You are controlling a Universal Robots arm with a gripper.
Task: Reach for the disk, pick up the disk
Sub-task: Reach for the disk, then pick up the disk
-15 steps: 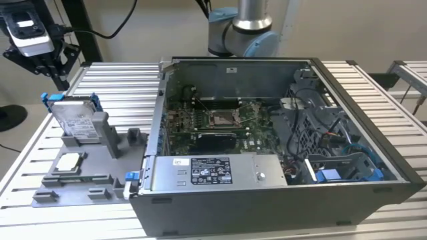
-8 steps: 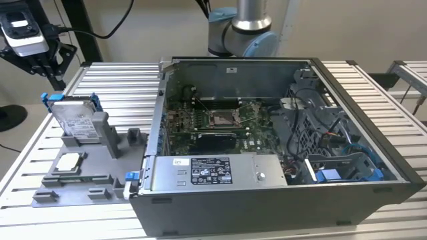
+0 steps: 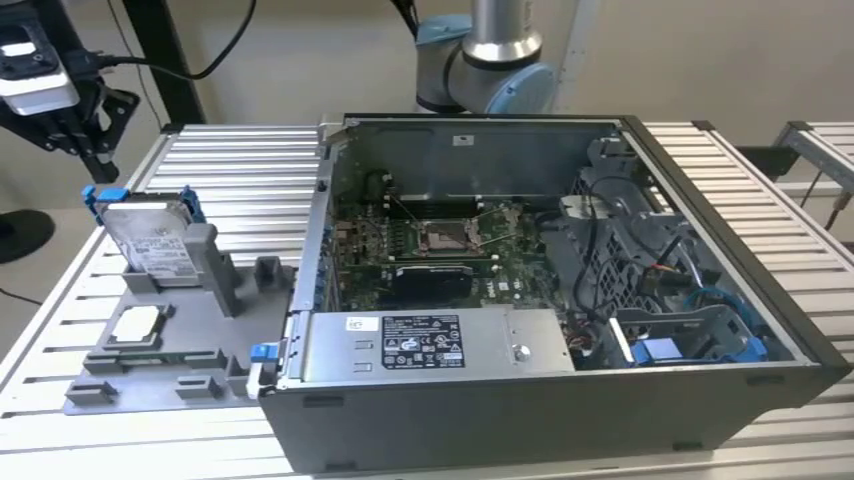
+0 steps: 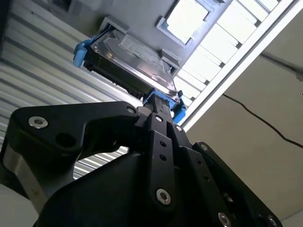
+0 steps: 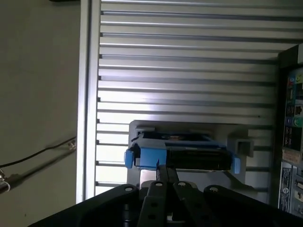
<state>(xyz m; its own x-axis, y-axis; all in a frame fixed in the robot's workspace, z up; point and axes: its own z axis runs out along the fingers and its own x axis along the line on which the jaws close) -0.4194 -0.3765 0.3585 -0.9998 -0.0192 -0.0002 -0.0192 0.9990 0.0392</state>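
The disk (image 3: 150, 238) stands on edge in a grey holder (image 3: 200, 262) at the exterior view's left, silver with a white label and a bright blue frame. My gripper (image 3: 102, 166) hangs a short way above its blue top corner, apart from it, black fingers pressed together and holding nothing. In the second wrist view the shut fingertips of the gripper (image 4: 158, 108) point at the near blue end of the disk (image 4: 132, 56). In the first wrist view the gripper (image 5: 164, 169) sits just over the blue edge of the disk (image 5: 189, 156).
The holder is part of a grey fixture plate (image 3: 147, 375) that also carries a small square silver chip (image 3: 138, 325). An open computer case (image 3: 561, 400) fills the middle and right, with a labelled grey box (image 3: 420, 345) inside. Everything rests on a slatted metal table (image 3: 254, 160).
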